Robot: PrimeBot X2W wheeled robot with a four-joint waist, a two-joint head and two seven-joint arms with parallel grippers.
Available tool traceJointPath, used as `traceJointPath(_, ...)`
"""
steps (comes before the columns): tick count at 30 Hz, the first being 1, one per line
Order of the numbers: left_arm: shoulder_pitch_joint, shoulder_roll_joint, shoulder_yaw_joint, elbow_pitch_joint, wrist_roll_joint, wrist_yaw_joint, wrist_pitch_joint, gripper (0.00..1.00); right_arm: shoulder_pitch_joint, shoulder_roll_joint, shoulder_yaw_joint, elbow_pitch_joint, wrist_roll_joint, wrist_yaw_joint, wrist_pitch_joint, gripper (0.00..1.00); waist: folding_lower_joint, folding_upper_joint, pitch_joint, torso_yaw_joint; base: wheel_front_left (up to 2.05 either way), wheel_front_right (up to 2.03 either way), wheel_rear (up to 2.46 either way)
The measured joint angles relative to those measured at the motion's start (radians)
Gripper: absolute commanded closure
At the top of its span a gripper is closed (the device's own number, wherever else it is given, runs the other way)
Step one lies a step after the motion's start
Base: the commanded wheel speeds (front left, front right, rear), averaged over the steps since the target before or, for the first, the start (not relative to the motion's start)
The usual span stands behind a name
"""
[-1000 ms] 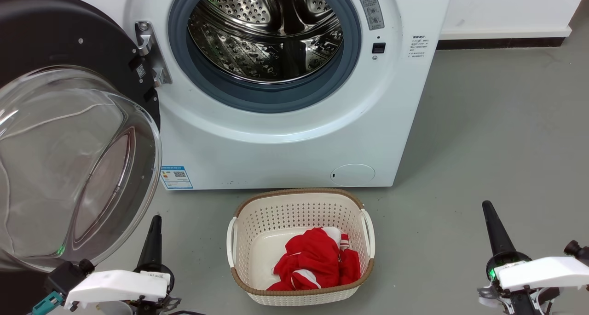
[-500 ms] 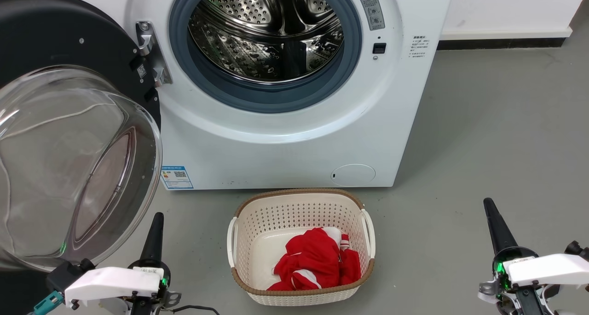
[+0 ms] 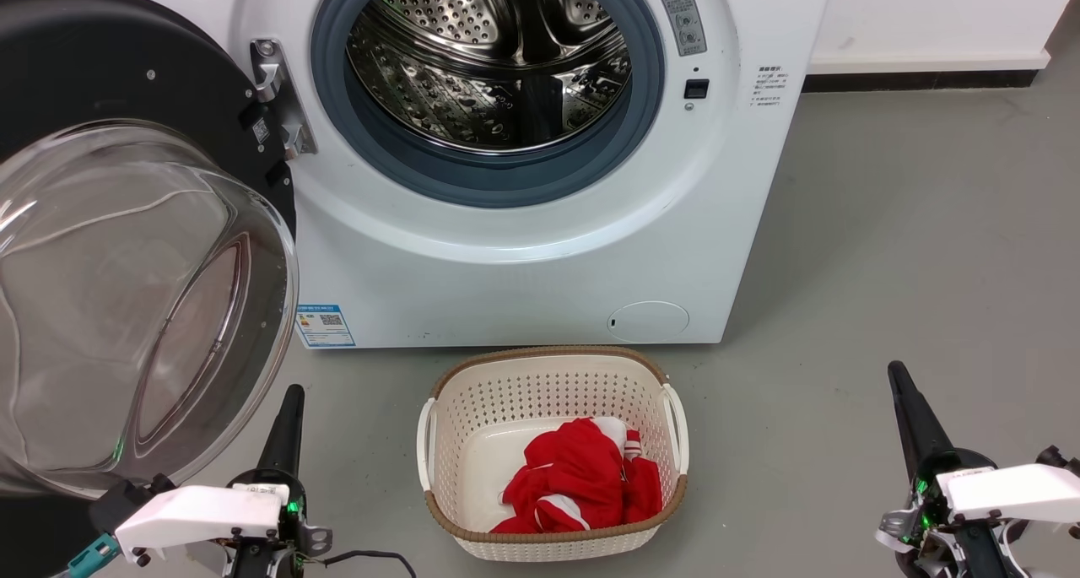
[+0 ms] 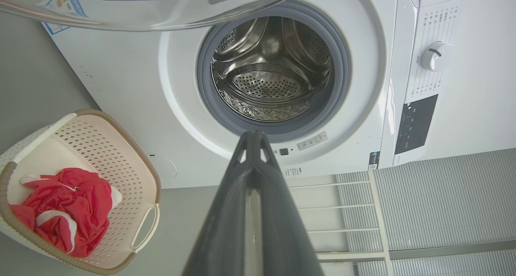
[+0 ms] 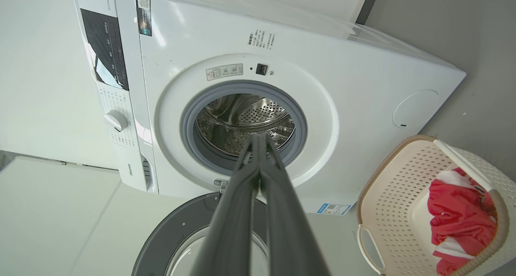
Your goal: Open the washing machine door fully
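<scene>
The washing machine door (image 3: pixel 126 249) stands swung wide out to the left of the white machine, black ring behind its clear glass bowl; the bowl's edge crosses the left wrist view's top (image 4: pixel 153 10), and the ring lies low in the right wrist view (image 5: pixel 177 235). The steel drum opening (image 3: pixel 489 63) is uncovered. My left gripper (image 3: pixel 293 392) is shut, empty, low left, just right of the door's bowl and apart from it; its tip (image 4: pixel 252 135) points at the drum. My right gripper (image 3: pixel 894 371) is shut, empty, at the lower right; its tip (image 5: pixel 258 141) faces the drum too.
A cream laundry basket (image 3: pixel 553 375) holding a red and white garment (image 3: pixel 582 477) sits on the grey floor in front of the machine, between the two grippers. A white wall with a dark baseboard (image 3: pixel 920 78) runs behind on the right.
Both grippers have stayed nearly in place. The door and the basket have stayed where they were.
</scene>
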Motion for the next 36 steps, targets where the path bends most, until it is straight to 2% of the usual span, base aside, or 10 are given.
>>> traceJointPath(28,-0.035,0.000,0.009,0.033,-0.232,-0.013,0.054,1.00,-0.035,0.002,-0.022,0.031,0.223,0.000,0.048,1.00,0.0000,-0.0001,-0.001,0.003,0.00,0.00,0.00)
traceJointPath(36,-0.037,0.000,0.009,0.035,-0.237,-0.013,0.056,1.00,-0.035,0.003,-0.025,0.032,0.227,0.000,0.052,1.00,0.0000,-0.0001,-0.001,0.003,0.00,0.00,0.00)
